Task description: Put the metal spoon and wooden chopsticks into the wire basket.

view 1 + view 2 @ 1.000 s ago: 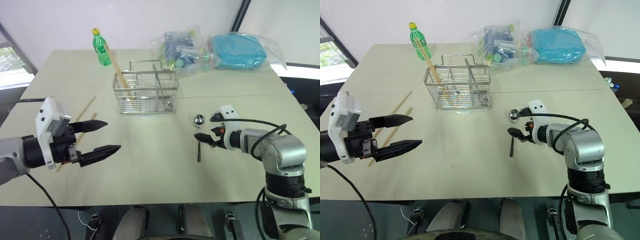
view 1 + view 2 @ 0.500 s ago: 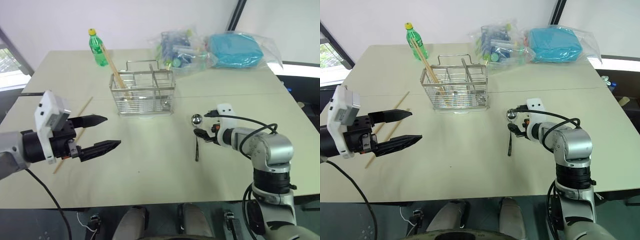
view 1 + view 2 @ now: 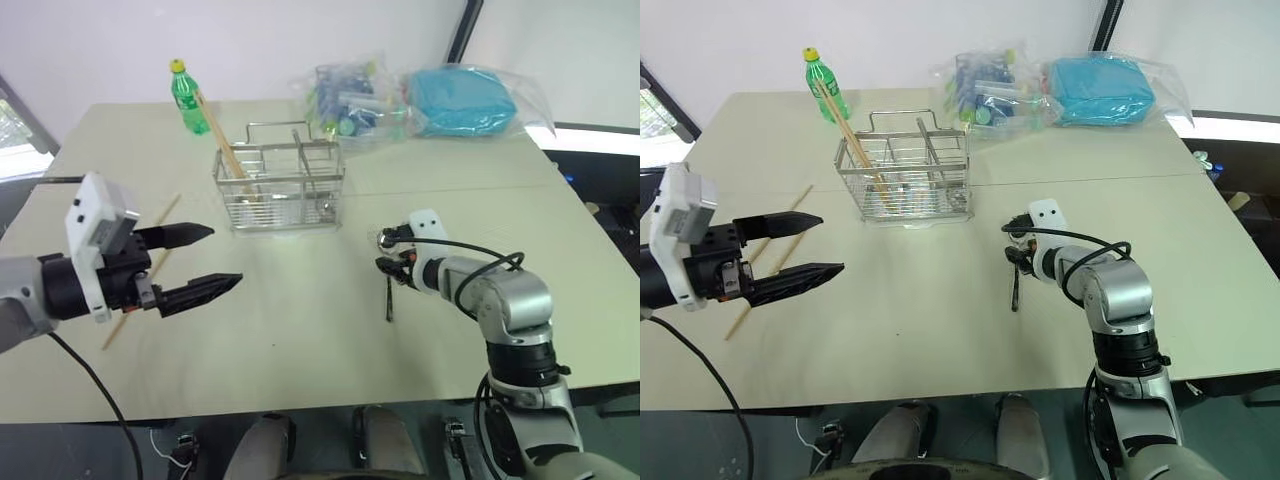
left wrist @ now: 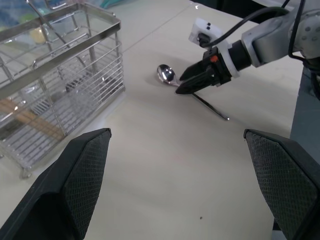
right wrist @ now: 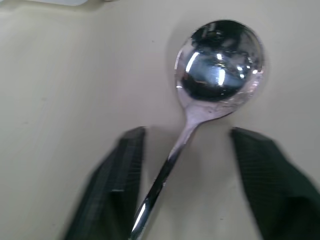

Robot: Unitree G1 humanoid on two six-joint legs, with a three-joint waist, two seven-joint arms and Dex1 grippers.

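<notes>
A small shiny steel spoon (image 5: 218, 65) has a mirror-polished round bowl that reflects light. It lies on a matt, smooth, pale beige table (image 3: 300, 340). A rectangular chrome wire basket (image 3: 283, 188) gleams with thin bright metal rods. Long, light-brown wooden chopsticks (image 3: 217, 130) look dry and unvarnished. A green plastic bottle (image 3: 185, 95) with a yellow cap is glossy. Clear, crinkled plastic bags (image 3: 420, 98) shine in places. The black gripper fingers (image 4: 75, 175) have a finely textured, matt, rubbery-looking surface.
</notes>
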